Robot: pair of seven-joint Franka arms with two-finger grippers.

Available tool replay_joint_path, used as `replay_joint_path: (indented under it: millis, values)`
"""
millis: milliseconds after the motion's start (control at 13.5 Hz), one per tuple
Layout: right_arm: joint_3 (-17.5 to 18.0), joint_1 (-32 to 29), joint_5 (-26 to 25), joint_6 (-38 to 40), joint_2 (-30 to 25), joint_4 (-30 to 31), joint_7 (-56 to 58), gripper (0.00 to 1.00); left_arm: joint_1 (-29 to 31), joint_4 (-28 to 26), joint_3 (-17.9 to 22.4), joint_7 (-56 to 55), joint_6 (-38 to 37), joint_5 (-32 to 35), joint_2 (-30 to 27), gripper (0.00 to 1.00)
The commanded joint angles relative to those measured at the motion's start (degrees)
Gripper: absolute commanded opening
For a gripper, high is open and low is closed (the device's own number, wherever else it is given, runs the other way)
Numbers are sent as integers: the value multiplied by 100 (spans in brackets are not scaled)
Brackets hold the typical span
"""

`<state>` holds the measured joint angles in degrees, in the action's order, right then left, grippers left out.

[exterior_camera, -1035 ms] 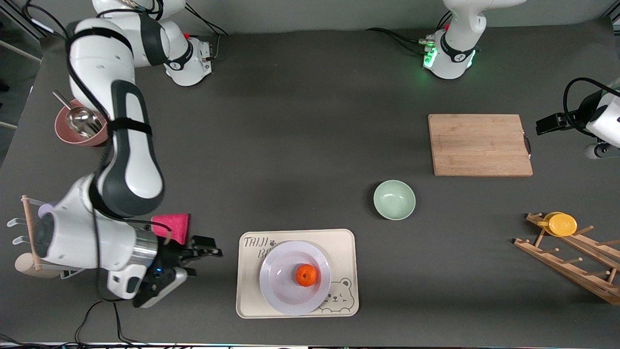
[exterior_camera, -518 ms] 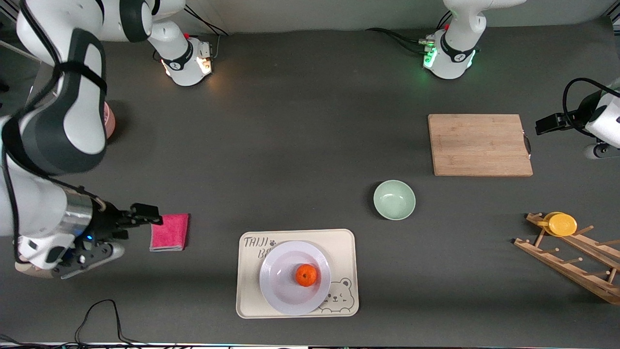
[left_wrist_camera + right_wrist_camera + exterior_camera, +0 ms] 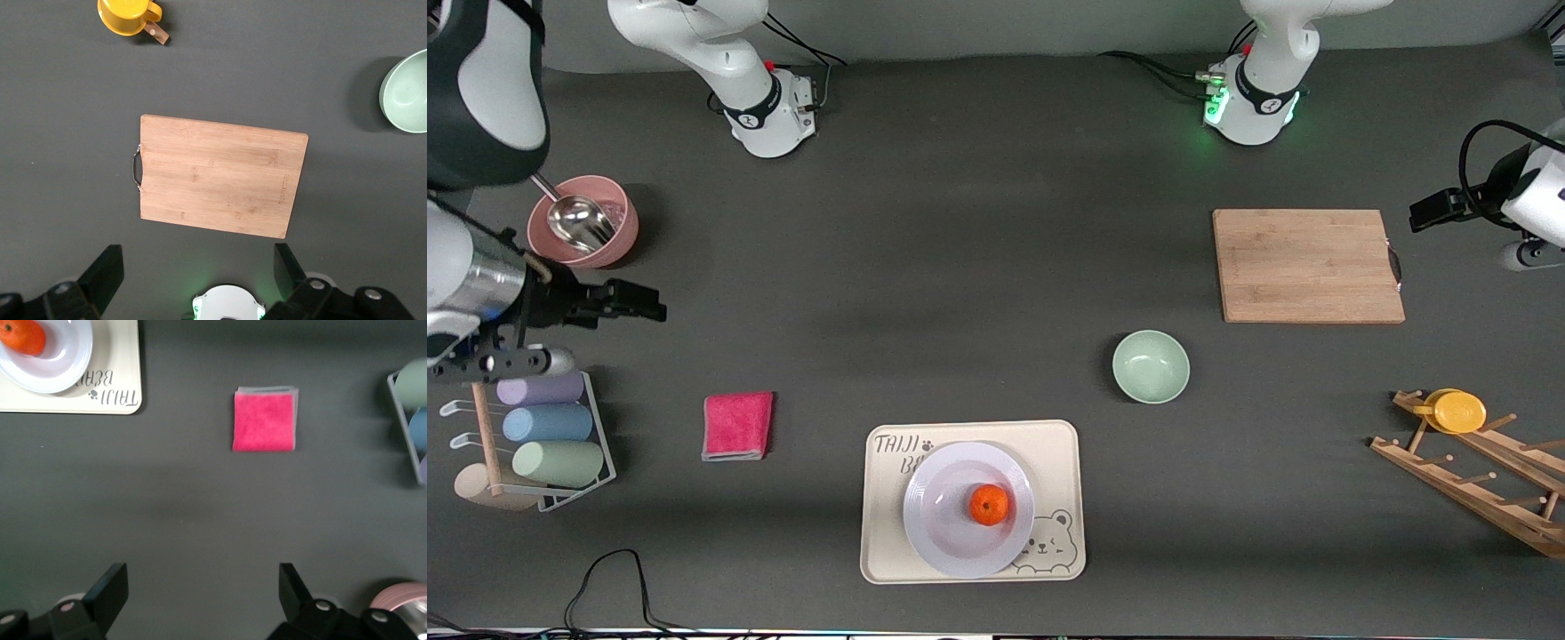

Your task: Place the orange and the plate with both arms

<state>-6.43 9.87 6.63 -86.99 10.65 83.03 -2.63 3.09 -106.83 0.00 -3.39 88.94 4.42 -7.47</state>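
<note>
**Orange sits on plate, both pincers empty**

The orange rests on the plate, which lies on the cream bear tray near the front camera. The right pincer hangs with fingers spread wide, holding nothing, over the counter at the right arm's end, beside the pink bowl. The left pincer, equally wide and empty, hangs by the wooden cutting board.
</note>
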Motion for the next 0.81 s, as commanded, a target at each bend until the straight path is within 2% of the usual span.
replay_joint_path:
  millis: [0,74,222,370,739]
  values:
    - [667,-536,-303,-1106,-1615,2318,-256,100,-63,-760,62,66,317,-3,-703,100]
    - [921,-791,-312,-1258,-1853,2602,-212,100,-63,-743,62,75,308,-3,-703,100]
    - [1291,-1178,-338,-1242,-1970,2657,-212,100,-72,-717,62,75,291,6,-695,100]
    - [1258,-1260,-583,-1233,-1988,2640,-221,100,-89,-647,62,84,273,15,-660,100]
    - [1179,-1233,-628,-1162,-2102,2622,-212,100,-142,-401,44,67,142,41,-563,100]
